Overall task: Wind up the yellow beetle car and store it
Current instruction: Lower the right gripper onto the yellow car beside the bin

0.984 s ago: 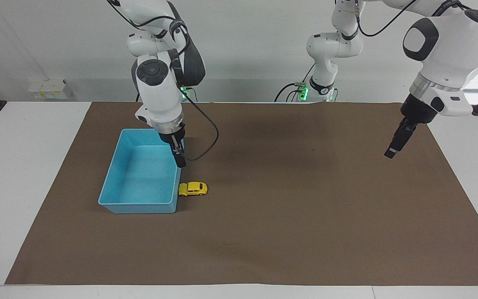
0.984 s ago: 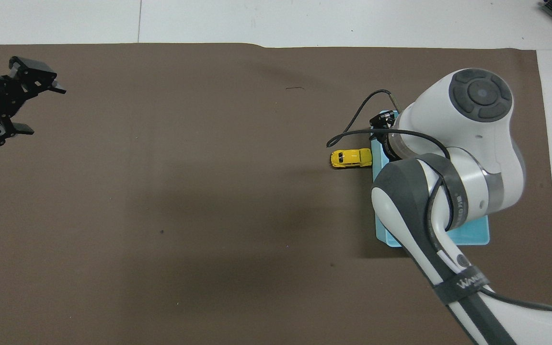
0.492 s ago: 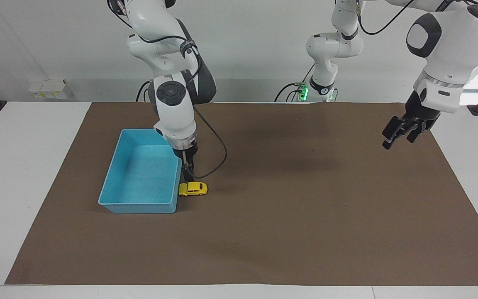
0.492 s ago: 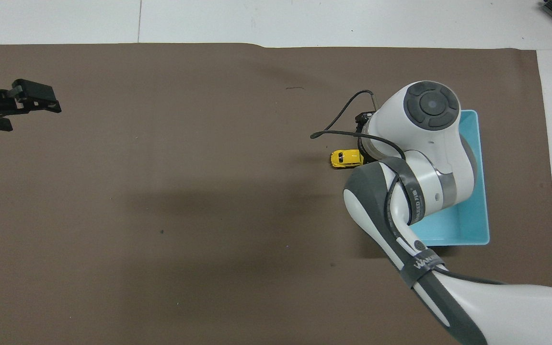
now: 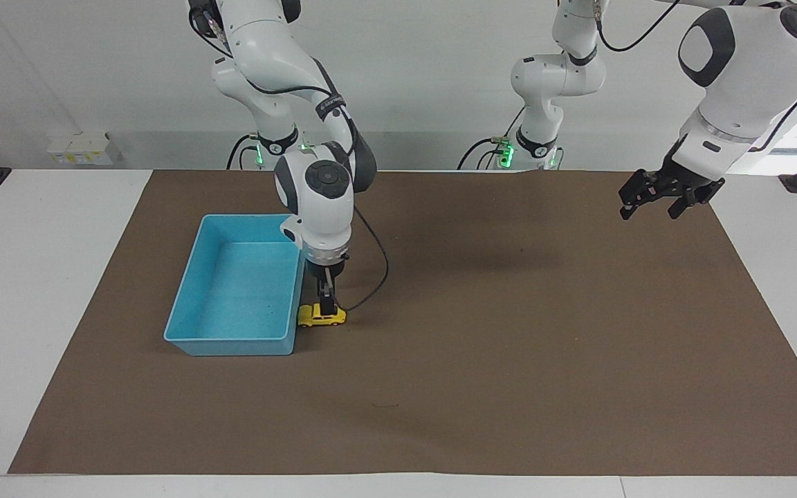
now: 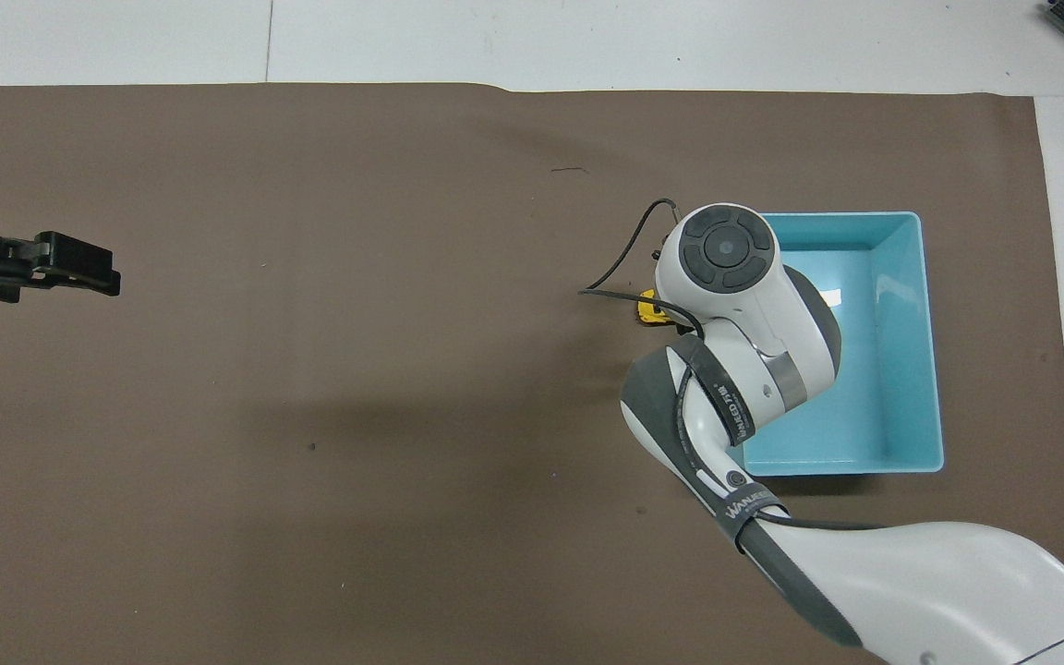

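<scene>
**Operator:** What am I looking at, starting at the right arm's end?

**Spotter:** First you have the blue bin (image 5: pixel 232 344), just beside the right fingers (image 5: pixel 327 301) and with nothing in it. The yellow beetle car (image 5: pixel 322 317) sits directly under those fingers, on the tabletop (image 5: pixel 509 360), with its tail touching or nearly touching the bin's wall. The fingers are spread open and pointing straight down at the car's roof. From across the table I can't tell you whether they touch it yet. From above, the wrist hides all but a sliver of the car.

**Operator:** And the other arm?

**Spotter:** Your left fingers (image 5: pixel 630 205) are also open and holding nothing. They wait in the air over the left arm's end of the tabletop, well apart from the car.

**Operator:** What could go wrong from here?

**Spotter:** The car is tiny, rounded and on wheels. If you close off-centre, one finger will likely meet the body first and roll or squirt it out from between them. The bin wall is close to the fingers too. Come down slightly toward it and you could clip the rim and shove the bin, or pin the car against it. A pinch high on the curved roof will probably slip. And winding has not begun, so don't drop the car in the bin yet.
</scene>
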Controlling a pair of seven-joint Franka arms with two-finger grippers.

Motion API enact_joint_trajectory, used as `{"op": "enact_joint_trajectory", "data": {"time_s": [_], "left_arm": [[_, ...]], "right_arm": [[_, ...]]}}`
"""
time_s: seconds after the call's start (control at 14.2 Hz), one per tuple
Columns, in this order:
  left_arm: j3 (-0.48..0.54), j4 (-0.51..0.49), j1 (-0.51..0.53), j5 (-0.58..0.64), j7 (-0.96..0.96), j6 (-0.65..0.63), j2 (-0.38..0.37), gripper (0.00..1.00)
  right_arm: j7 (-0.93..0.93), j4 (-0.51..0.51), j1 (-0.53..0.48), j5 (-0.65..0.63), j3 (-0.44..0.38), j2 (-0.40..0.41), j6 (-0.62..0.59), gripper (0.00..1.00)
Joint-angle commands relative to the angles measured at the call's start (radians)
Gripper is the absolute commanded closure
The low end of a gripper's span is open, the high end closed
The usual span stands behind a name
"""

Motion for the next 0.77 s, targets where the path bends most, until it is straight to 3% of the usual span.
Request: {"op": "enact_joint_trajectory", "data": {"time_s": [0.0, 0.35, 0.49, 0.7], "left_arm": [[-0.009, -0.028, 0.008, 0.016, 0.020, 0.005, -0.025, 0.00], [-0.015, 0.007, 0.005, 0.019, 0.030, -0.022, -0.076, 0.00], [-0.016, 0.009, -0.003, 0.022, 0.028, -0.091, -0.102, 0.00], [-0.021, -0.037, 0.008, 0.020, 0.037, -0.102, -0.111, 0.00]], "right_arm": [[0.024, -0.026, -0.006, -0.058, 0.001, 0.005, 0.043, 0.00], [0.027, -0.074, -0.017, -0.071, 0.001, 0.011, 0.104, 0.00], [0.029, -0.086, -0.018, -0.071, 0.001, 0.009, 0.118, 0.00], [0.027, -0.091, -0.034, -0.071, 0.001, 0.028, 0.160, 0.00]]}}
